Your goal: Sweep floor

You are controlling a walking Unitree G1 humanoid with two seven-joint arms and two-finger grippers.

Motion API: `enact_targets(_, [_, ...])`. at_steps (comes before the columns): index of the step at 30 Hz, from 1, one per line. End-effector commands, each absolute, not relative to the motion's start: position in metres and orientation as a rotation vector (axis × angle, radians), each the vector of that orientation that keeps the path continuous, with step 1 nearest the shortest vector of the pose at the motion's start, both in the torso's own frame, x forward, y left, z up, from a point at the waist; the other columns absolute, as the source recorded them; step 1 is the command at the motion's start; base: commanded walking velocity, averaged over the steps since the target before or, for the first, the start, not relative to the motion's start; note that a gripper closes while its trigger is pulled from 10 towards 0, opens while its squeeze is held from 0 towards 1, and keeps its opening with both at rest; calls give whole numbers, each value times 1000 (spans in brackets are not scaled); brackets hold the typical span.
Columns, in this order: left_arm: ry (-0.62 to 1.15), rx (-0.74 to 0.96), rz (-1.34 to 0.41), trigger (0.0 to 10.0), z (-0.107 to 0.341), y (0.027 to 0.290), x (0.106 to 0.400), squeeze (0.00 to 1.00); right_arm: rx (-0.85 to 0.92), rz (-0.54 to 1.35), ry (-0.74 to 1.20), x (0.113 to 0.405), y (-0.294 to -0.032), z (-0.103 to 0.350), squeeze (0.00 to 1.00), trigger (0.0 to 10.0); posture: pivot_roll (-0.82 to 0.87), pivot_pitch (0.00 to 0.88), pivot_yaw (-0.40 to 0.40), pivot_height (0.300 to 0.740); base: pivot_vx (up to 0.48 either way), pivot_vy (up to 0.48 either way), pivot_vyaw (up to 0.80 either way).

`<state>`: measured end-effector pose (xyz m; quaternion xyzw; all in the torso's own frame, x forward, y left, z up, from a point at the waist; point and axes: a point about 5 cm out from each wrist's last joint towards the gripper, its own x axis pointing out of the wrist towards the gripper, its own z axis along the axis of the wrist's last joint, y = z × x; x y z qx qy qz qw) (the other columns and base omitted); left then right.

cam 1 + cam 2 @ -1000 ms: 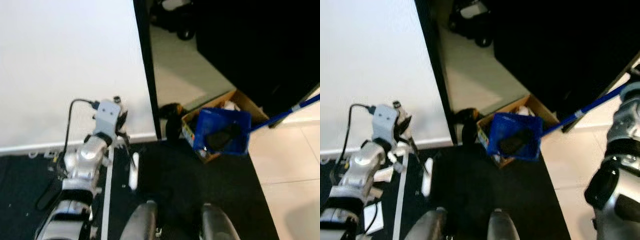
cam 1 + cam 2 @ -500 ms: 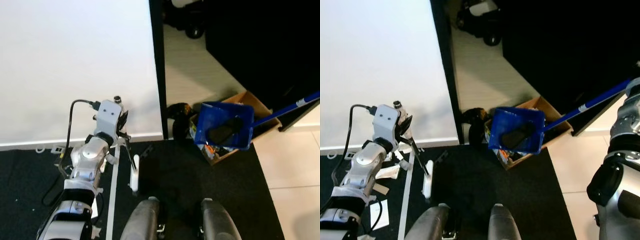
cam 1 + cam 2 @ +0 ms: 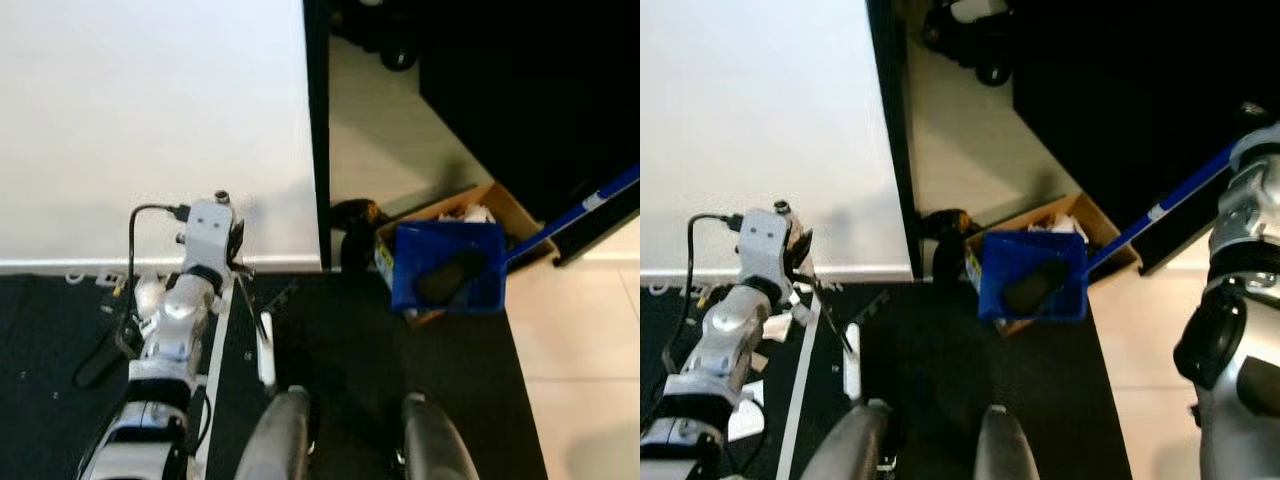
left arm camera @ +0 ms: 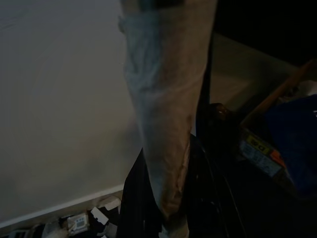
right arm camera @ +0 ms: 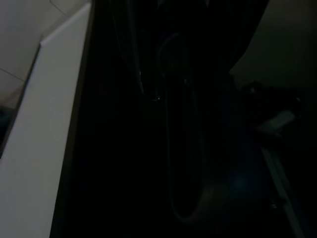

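1. Left eye view: the left gripper [image 3: 238, 272] holds a thin brush [image 3: 262, 335] whose white head rests on the black mat [image 3: 350, 340]. The blue dustpan [image 3: 447, 268] hangs over a cardboard box [image 3: 480, 205] by the white wall [image 3: 150, 120].
2. Right eye view: the right arm [image 3: 1240, 250] holds up the dustpan's blue handle [image 3: 1160, 208]; its gripper is out of sight.
3. Left wrist view: the brush's pale handle [image 4: 166, 124] is close up; how far the gripper is open cannot be told.
4. Right wrist view: too dark to tell.

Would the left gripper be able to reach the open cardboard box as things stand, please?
Probably not: the left gripper sits by the white wall, the cardboard box lies well to the right, under the blue dustpan.
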<state>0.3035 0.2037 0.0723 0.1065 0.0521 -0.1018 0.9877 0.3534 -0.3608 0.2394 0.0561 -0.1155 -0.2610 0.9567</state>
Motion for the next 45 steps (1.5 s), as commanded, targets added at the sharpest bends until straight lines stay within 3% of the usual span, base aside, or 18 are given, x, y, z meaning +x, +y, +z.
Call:
enact_targets(1, [83,219,-180,10000,77,207,304,0,95,-525,-314,358,-358,266,0,10000,-1,105,-19,740,0,0,0])
enact_targets(14, [74,218,-161,10000,79,216,296,0,76,-561,-313,367,-350,287,0,10000,27,149,-34,740,0,0,0])
enact_targets(27, [49,230,-183,10000,88,221,287,0,-90,-641,-351,370,-342,302,0,10000,70,216,-31,740,0,0,0])
enact_targets(40, [29,215,-158,10000,91,222,283,0,-6,-578,-393,385,-313,313,0,10000,66,206,-46,740,0,0,0])
enact_targets(45, [26,210,-154,10000,93,220,286,0,-43,-612,-390,394,-288,317,0,10000,66,206,-54,740,0,0,0])
